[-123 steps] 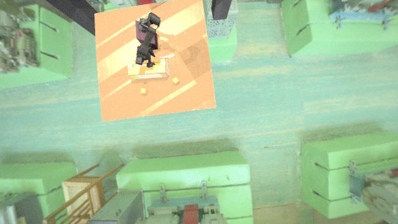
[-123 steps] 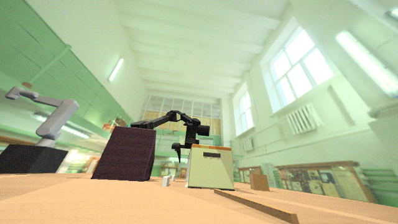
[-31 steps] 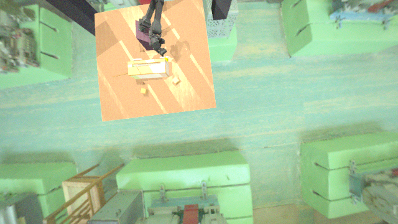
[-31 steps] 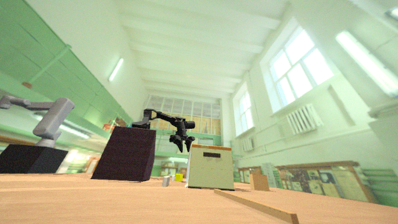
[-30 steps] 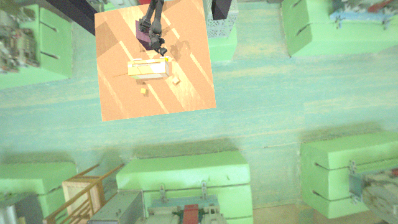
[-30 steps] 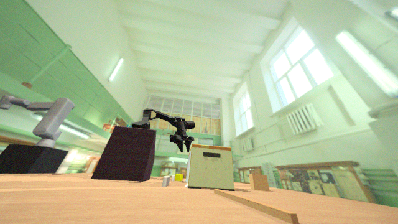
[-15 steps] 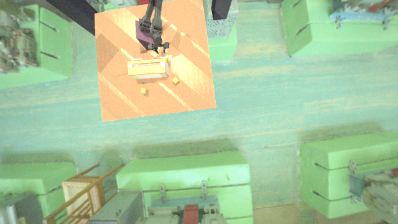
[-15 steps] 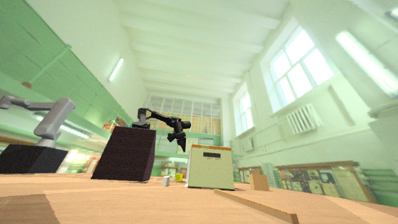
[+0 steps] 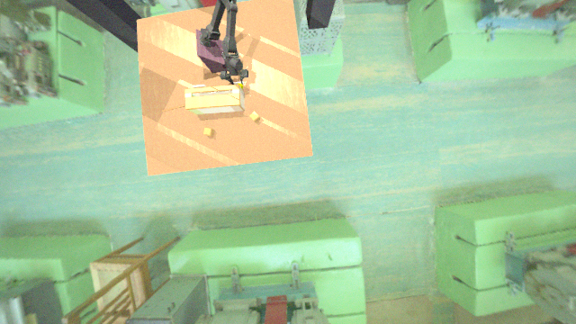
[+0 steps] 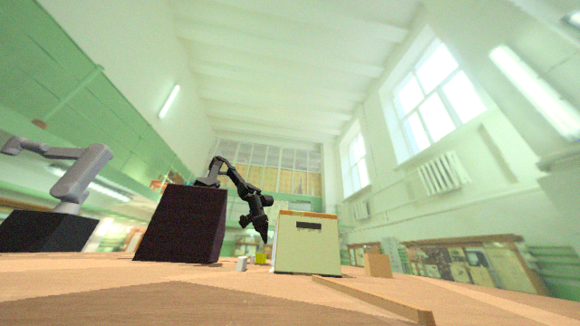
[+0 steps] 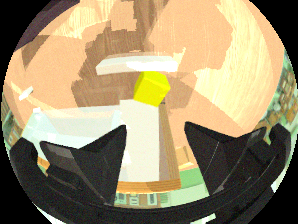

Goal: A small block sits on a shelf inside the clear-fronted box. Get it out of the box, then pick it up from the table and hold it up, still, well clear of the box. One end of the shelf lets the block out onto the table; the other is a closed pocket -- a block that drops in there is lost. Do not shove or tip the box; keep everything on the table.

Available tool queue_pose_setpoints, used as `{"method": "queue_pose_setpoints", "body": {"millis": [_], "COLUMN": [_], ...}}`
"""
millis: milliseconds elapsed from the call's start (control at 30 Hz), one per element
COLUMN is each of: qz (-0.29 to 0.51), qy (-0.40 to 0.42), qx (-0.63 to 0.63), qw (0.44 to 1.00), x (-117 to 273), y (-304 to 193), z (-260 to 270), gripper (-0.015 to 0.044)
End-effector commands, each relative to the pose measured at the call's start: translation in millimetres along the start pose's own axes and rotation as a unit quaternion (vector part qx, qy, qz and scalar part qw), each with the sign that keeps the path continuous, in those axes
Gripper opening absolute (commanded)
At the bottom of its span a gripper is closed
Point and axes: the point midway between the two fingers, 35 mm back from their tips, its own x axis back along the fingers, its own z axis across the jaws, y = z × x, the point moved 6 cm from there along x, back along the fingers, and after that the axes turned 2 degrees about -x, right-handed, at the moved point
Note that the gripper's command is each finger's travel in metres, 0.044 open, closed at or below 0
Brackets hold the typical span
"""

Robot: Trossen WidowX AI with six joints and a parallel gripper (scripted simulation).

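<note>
Block: bright yellow, small, box-shaped with flat faces and crisp edges (image 9: pixel 241 85) (image 10: pixel 260 258) (image 11: pixel 152 89); it looks whole and plain.
Block's place: on the table (image 9: pixel 274 139) (image 10: pixel 181 276) (image 11: pixel 210 95), outside the box (image 9: pixel 213 101) (image 10: pixel 306 249) (image 11: pixel 140 140) and just beside one end of it; whether the two touch, I cannot tell.
Done: the block is out, and on the table rather than lost in the closed pocket.
Left: grasp it, lift it, carry it well clear of the box and hold it still.
Gripper: released, fingers apart with nothing between them (image 9: pixel 238 83) (image 10: pixel 255 233) (image 11: pixel 155 126), above the table near the block.
Box: upright on the table, with no tilt that shows.
Pale bar: low, lying close to the block on the side away from the box (image 11: pixel 137 65); it could get in a finger's way.
Next move: probably line up over the block and come down without brushing the box.
</note>
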Motion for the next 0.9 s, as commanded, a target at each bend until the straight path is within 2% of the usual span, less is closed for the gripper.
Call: {"method": "queue_pose_setpoints", "body": {"millis": [0,867], "qz": [0.0,-0.001], "qy": [0.004,0.005], "qx": [-0.005,-0.005], "qw": [1.0,1.0], "x": [-6,-44], "y": [3,19], "z": [2,3], "gripper": [0.0285,0.0285]}}
